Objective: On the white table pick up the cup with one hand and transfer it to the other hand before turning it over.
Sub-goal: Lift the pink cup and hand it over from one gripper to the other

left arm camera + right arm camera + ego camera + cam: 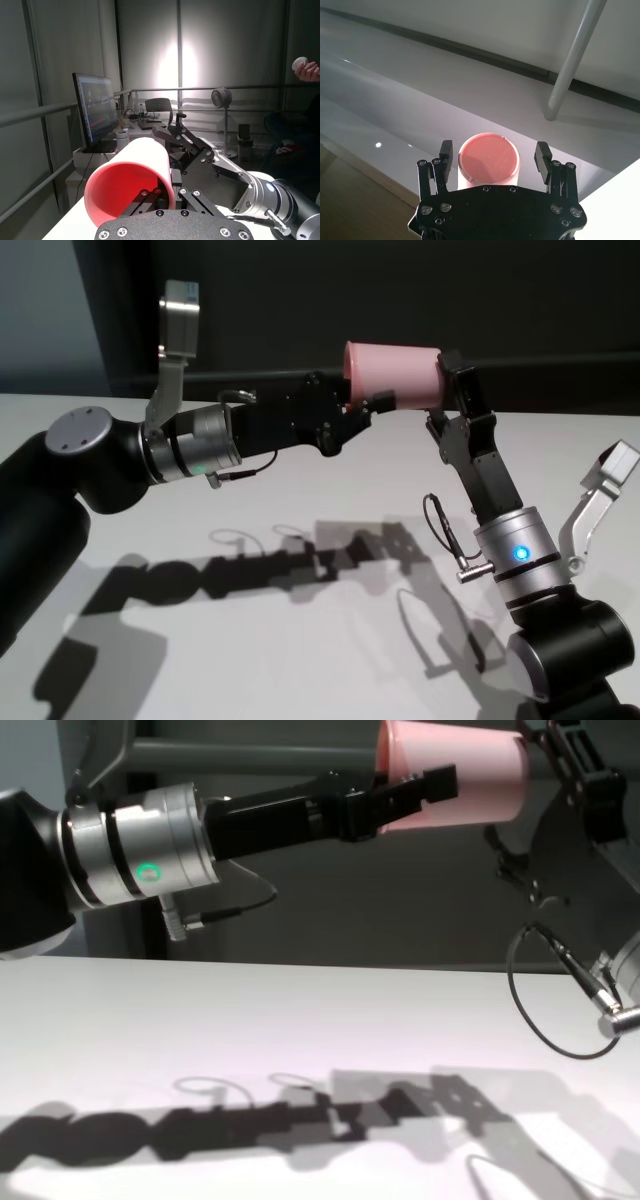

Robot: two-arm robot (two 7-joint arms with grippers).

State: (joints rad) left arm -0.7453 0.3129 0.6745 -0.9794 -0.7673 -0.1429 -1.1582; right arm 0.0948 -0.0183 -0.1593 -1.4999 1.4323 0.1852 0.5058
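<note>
Holding the pink cup (393, 375) sideways above the white table (300, 660), the left gripper (362, 405) clamps its rim wall while the right gripper (445, 390), at 3 o'clock, brackets the base open-fingered, presumably to receive it.

one cup (393, 374), two grippers, one table (300, 640)

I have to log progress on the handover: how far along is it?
Done: the cup is off the white table, held on its side in the air by the left gripper, shut on its rim. In hand: the right gripper is open, its fingers either side of the cup's closed end, not gripping. Left: right closes, left lets go, then the turn-over.
</note>
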